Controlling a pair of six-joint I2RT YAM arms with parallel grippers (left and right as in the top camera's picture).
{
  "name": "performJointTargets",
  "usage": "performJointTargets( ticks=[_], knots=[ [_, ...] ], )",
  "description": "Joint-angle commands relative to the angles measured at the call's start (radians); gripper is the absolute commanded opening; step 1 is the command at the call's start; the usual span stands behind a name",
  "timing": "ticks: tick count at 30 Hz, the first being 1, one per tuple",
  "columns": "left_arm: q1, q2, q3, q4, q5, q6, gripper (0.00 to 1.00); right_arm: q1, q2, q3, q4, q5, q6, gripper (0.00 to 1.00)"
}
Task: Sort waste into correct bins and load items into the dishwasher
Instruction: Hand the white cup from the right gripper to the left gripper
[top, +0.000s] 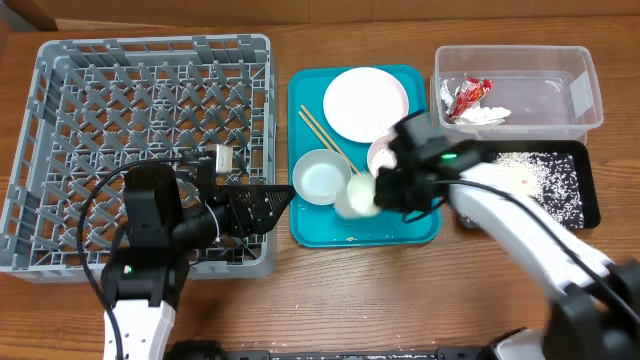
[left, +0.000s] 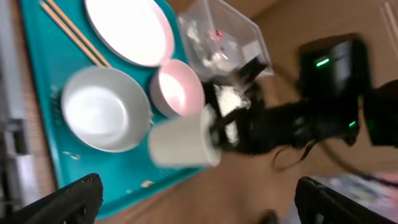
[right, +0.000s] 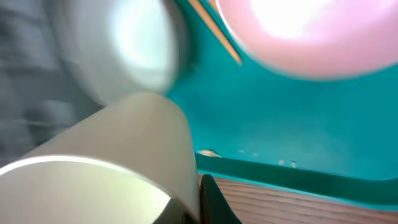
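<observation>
Left end effector (top: 278, 207) spread wide, right end effector (top: 370, 193) clamped

Grey plastic rack (top: 150, 42); clear plastic tub (top: 590, 92); smooth teal tray (top: 400, 228); smooth white cup (left: 180, 142).

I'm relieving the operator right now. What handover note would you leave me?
Left gripper: open, empty, by the rack.
Right gripper: shut on the white cup, tilted over the teal tray.
Done: wrapper and tissue in the clear tub; grains in the black tray.
Left: no dishes visible in the rack; load the cup, plate, white bowl, pink bowl, chopsticks.
</observation>
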Motion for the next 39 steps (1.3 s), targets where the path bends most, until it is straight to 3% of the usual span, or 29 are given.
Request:
performJointTargets(
  ticks=[1, 5, 10, 16, 31, 39],
  knots=[
    [0.033, 0.094, 0.021, 0.010, 0.294, -0.024, 1.00, -0.103, -0.129, 0.037, 0.044, -0.214, -0.068, 0.04],
    [0.039, 0.237, 0.021, 0.094, 0.497, -0.026, 1.00, -0.195, -0.137, 0.025, 0.126, -0.493, -0.154, 0.04],
    [0.039, 0.398, 0.021, 0.270, 0.719, -0.089, 1.00, -0.196, -0.100, 0.003, 0.230, -0.719, -0.195, 0.04],
    [0.038, 0.478, 0.021, 0.293, 0.718, -0.131, 1.00, -0.137, -0.063, -0.019, 0.318, -0.755, -0.187, 0.04],
    [0.038, 0.479, 0.021, 0.324, 0.718, -0.160, 1.00, 0.045, 0.020, -0.044, 0.517, -0.635, -0.009, 0.04],
    [0.038, 0.479, 0.021, 0.323, 0.718, -0.160, 0.88, 0.068, 0.058, -0.044, 0.547, -0.625, 0.007, 0.04]
  ],
)
